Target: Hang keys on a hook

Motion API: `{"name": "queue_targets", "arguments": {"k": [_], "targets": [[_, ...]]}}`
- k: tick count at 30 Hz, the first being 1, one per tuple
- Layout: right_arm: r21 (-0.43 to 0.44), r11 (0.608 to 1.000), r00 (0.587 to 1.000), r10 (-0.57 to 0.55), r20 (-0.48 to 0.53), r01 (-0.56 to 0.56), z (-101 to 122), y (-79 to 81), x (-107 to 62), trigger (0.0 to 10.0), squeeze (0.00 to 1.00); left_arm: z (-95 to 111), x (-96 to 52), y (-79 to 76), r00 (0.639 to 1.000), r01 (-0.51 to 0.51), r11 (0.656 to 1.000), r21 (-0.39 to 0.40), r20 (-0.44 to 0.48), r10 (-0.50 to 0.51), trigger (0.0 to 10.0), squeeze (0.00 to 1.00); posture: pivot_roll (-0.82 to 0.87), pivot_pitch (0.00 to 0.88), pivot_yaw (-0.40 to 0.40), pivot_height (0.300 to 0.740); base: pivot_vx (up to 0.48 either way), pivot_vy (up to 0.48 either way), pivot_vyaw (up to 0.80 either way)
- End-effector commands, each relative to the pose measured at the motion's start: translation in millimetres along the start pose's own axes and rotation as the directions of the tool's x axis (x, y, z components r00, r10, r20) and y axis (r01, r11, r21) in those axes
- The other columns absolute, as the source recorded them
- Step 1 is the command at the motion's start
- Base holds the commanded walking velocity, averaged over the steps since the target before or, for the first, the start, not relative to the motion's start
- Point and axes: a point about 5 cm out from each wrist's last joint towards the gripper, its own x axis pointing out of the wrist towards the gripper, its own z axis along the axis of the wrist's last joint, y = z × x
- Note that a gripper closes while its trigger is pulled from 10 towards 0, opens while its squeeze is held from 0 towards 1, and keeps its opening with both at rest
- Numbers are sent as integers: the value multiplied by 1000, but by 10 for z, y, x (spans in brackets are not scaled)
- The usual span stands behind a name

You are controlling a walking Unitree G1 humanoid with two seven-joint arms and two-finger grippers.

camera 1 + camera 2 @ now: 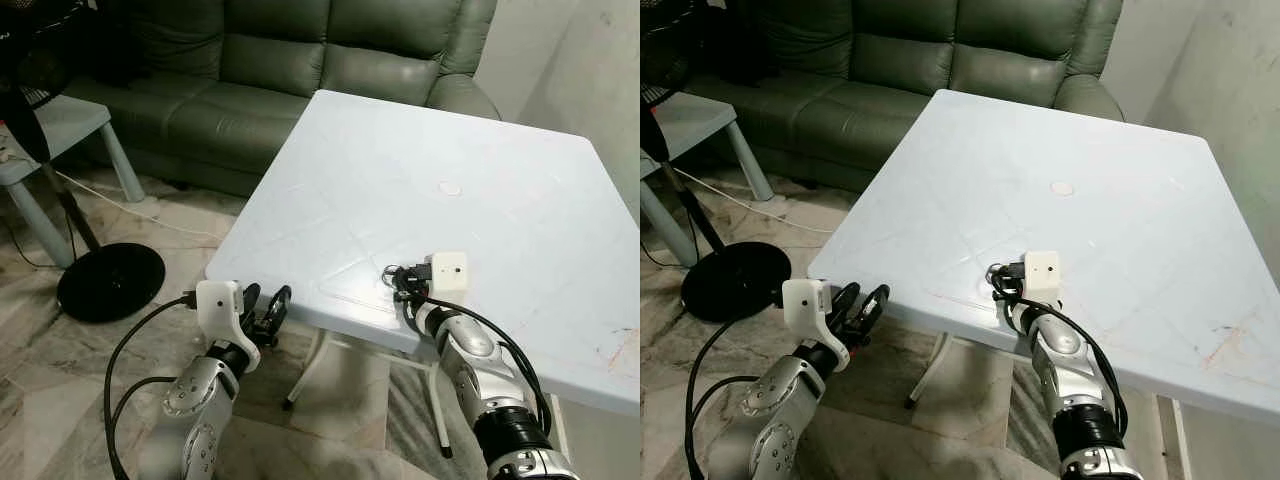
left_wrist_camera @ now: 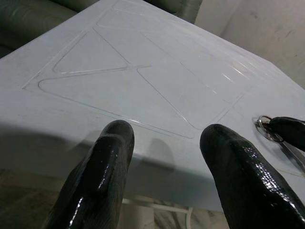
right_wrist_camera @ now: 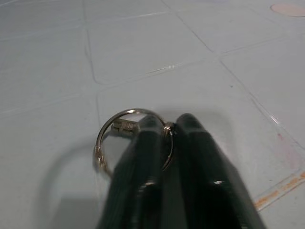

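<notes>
Keys [image 3: 127,143] lie on the white table [image 1: 480,190], close to its front edge. You can see a shiny ring, and the right gripper [image 3: 167,131] has its two black fingers squeezed together on that ring. The ring touches the table top. The right arm reaches up over the table edge from below.

The left gripper [image 1: 268,308] hangs in the air just in front of the table's near corner, a little higher than the top. Its two fingers [image 2: 102,167] are spread wide apart and hold nothing.

Behind the table stands a green sofa [image 1: 270,70]. A black fan base [image 1: 110,280] sits on the floor to the left, next to a small pale table [image 1: 70,125].
</notes>
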Motion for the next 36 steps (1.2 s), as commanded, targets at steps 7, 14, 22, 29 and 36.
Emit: {"name": "queue_targets", "arguments": {"k": [7,14,22,29,36], "targets": [[-11,1000,999,-26,27,26,54,-36,2,0,0,-21,-2,-25,1000,3,1000,-4,-10,-3,10000,0,103,123,-87,740,0,0,0],[-2,1000,998,-29,62,29,98,-41,4,0,0,-19,1,-23,1000,-1,1000,-3,-9,1,10000,0,103,124,-87,740,0,0,0],[68,996,982,-67,178,55,281,-71,-13,0,0,14,29,-15,1000,-9,1000,-6,4,9,10000,0,103,124,-87,740,0,0,0],[-187,949,922,-179,342,254,533,-171,-58,0,0,37,62,-14,1000,-12,1000,-5,15,12,10000,0,104,117,-87,740,0,0,0],[-197,936,926,-223,304,290,544,-222,-29,10000,0,58,99,-15,1000,-11,1000,-9,25,11,10000,0,97,96,-87,740,0,0,0]]}}
